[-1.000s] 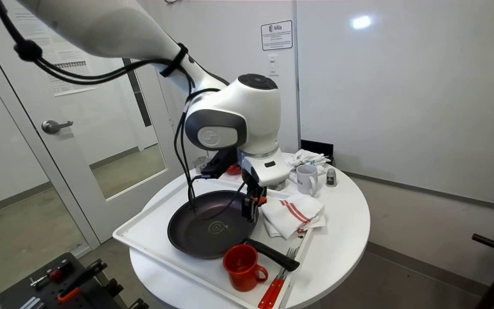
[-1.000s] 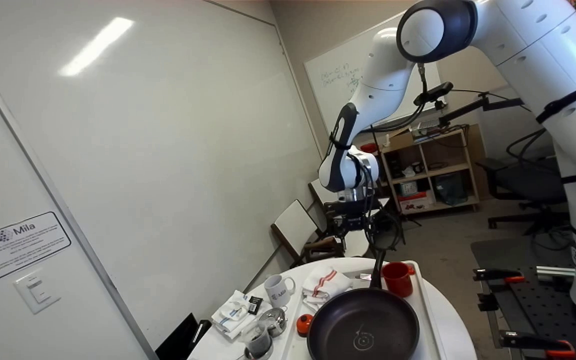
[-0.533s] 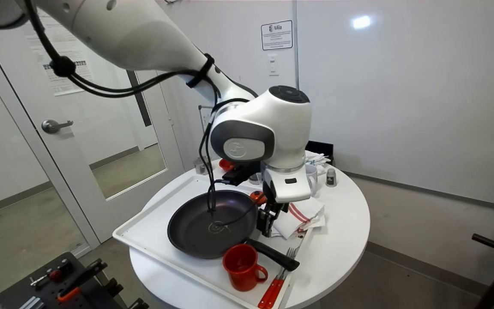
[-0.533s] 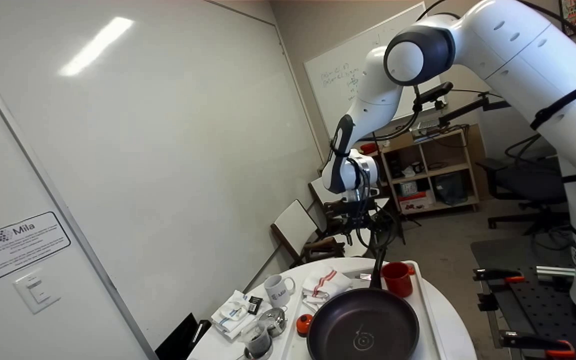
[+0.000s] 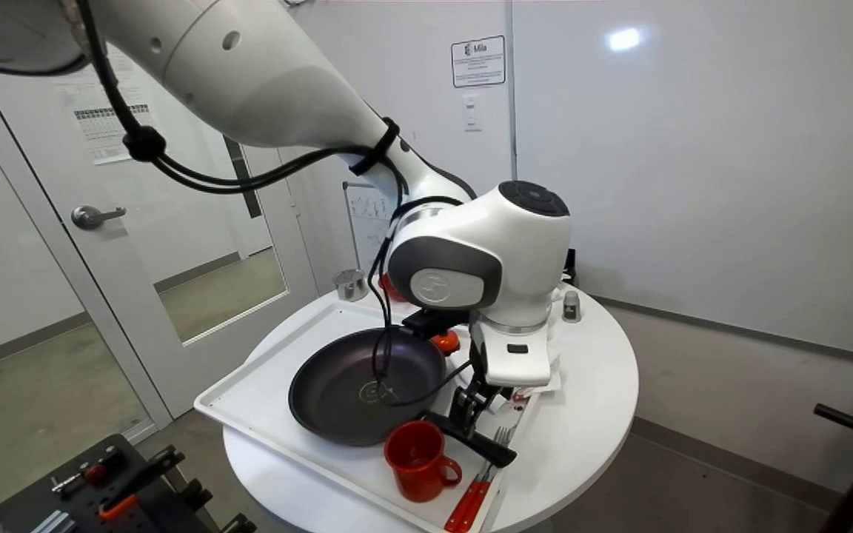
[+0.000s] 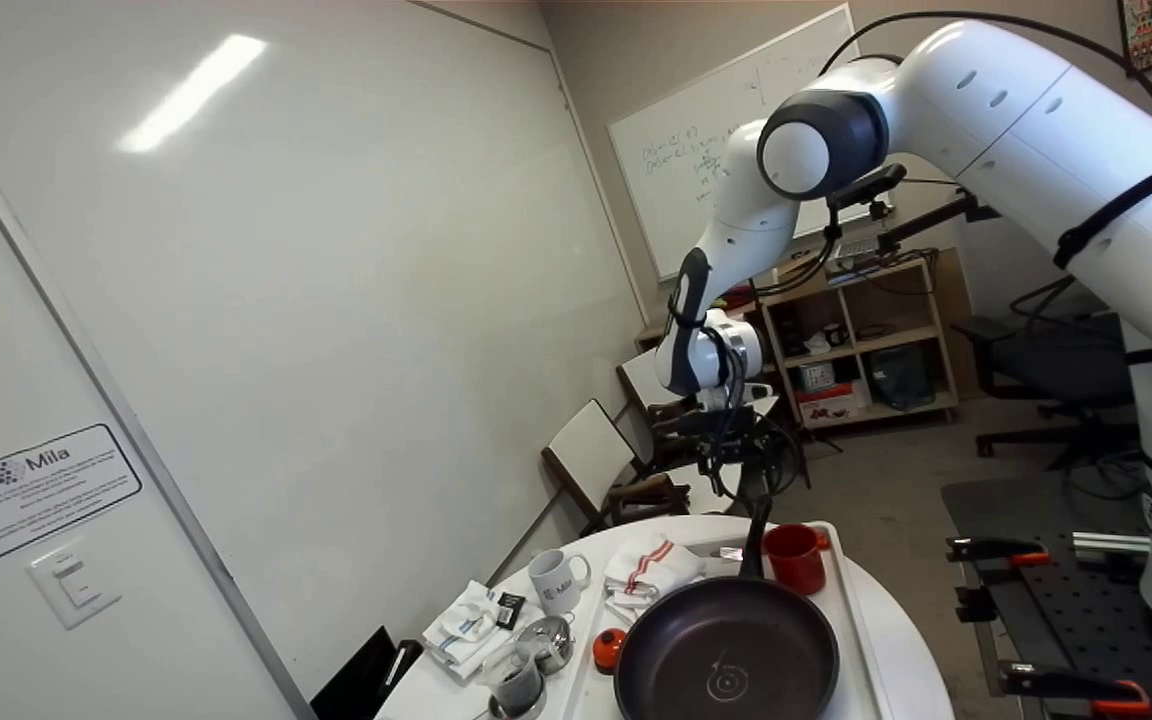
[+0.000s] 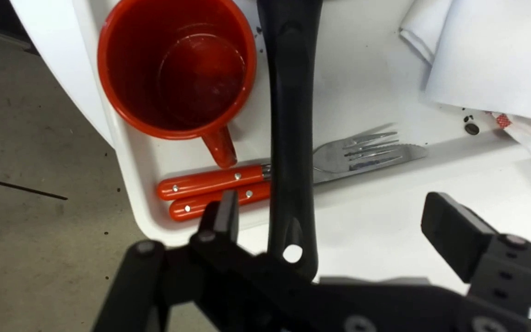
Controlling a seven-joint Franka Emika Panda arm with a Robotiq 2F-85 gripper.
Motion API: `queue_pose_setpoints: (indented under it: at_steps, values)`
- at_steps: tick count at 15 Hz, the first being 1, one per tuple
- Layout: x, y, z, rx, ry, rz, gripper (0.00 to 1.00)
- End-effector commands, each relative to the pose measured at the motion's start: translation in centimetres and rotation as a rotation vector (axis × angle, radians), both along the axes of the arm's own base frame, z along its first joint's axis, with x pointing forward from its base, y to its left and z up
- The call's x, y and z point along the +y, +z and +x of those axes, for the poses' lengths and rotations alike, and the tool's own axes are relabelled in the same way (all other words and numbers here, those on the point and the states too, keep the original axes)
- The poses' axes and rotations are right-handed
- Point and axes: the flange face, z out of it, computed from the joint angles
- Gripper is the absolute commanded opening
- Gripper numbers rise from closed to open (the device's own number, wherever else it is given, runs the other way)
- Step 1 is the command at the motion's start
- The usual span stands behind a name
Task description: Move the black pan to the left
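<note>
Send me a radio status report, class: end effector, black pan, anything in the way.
End effector open at pan handle, nothing gripped. Black pan resting on white tray. Possible snags: red mug close beside pan handle, fork and knife beneath.

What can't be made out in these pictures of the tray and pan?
Black pan: lower rim cut off by the bottom edge in an exterior view.
Fork and knife: middles hidden by the pan's handle in the wrist view.
Striped towel: mostly hidden behind the arm in an exterior view.
Wall sign: fine print too small in both exterior views.
</note>
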Motion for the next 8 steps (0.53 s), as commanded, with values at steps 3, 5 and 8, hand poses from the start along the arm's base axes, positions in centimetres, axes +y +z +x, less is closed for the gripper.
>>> queue_pose_setpoints:
  at_steps: [3, 5, 8]
  values:
    - [-0.8, -2.8, 0.4, 0.06, -0.063, 0.013, 1.0]
    - [-0.8, -3.7, 0.4, 0.078, -0.077, 0.014, 1.0]
    - [-0.9, -4.9, 0.5, 0.102, -0.092, 0.008, 1.0]
